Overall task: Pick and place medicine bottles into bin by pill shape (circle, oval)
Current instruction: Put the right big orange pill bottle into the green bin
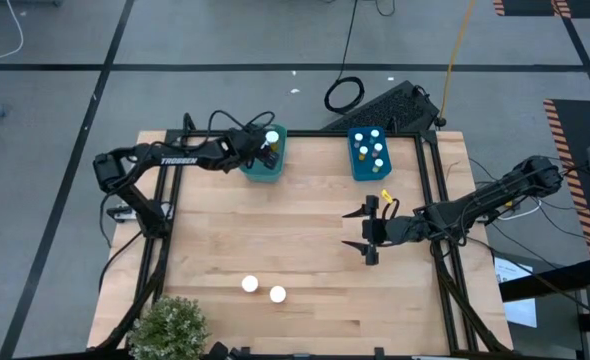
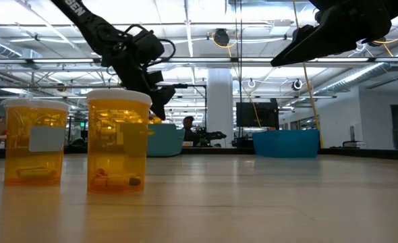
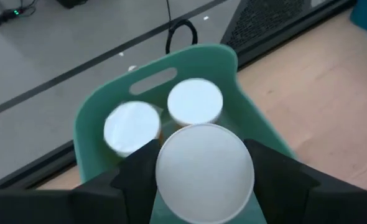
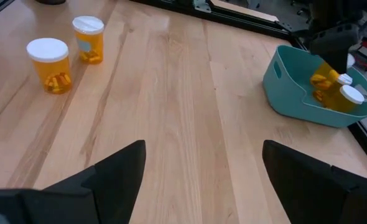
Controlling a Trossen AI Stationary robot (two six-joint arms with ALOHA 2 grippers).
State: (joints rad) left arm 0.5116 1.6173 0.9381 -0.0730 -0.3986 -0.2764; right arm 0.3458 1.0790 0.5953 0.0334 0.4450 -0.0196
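Note:
My left gripper is over the teal bin at the table's far left, shut on a medicine bottle whose white cap fills the gap between its fingers. Two more white-capped bottles stand in that bin. Two orange bottles stand upright on their bases near the table's front edge. My right gripper hangs open above the middle right of the table, with nothing between its fingers. My left gripper pinches the bottle between its two fingers, one on each side at the white cap's rim. The fingers come from above, slanting from the table's left. The bottle is upright, its orange body hanging inside the teal bin's rim.
A blue bin with several white-capped bottles stands at the far right of centre. A potted plant sits at the near left corner. Bare wood lies between the bins and the two standing bottles.

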